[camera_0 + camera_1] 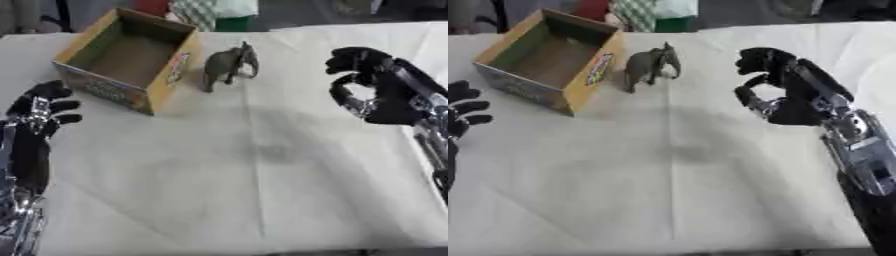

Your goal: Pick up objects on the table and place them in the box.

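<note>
Toy elephant [651, 65] stands beside open box [588, 75]; right robot hand [785, 100] curled, empty.

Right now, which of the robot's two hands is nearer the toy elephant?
The right hand, fingers curled and empty, hangs beside the elephant. The left hand hovers open at the left edge of view.

- One cardboard box [131, 60], open-topped, stands on the one white-covered table [262, 190].
- One grey toy elephant [230, 63] stands just right of the box.
- Two robot hands are in view: the left hand [39, 112] below the box, the right hand [776, 87] well right of it.
</note>
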